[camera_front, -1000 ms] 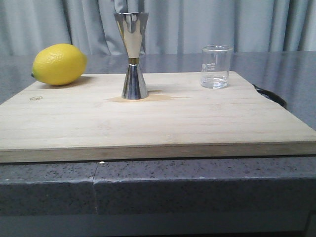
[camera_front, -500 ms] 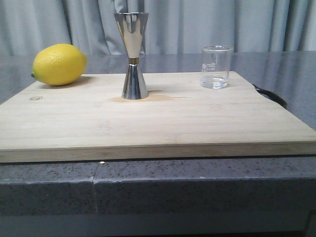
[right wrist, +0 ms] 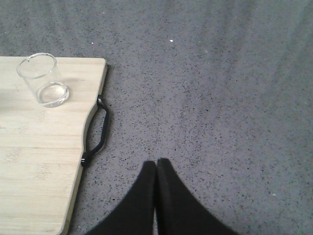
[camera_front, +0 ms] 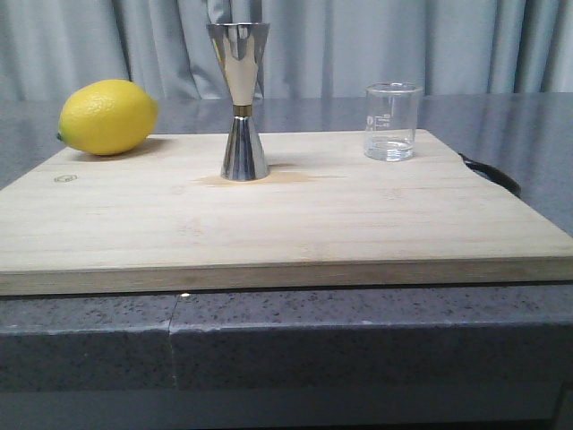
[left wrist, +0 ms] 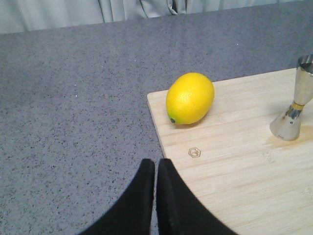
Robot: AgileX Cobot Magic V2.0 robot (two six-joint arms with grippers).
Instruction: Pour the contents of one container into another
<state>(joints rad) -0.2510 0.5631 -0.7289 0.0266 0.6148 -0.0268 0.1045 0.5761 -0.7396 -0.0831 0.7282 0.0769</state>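
While both grippers' jaws sit together, beaker (camera_front: pixel 392 121) & jigger (camera_front: pixel 242 100) stand upright, axes vertical.

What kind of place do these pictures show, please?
Probably a staged kitchen or bar counter, not a real home. A wooden cutting board lies on a speckled grey countertop, bearing a lemon, a steel jigger and a small glass beaker. Plain grey curtains hang behind.

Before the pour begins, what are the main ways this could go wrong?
The jigger stands tall on a narrow base, so a nudge might tip it. Its mouth is small, so liquid from the beaker may spill onto the board. Both grippers, left and right, are shut and must open first.
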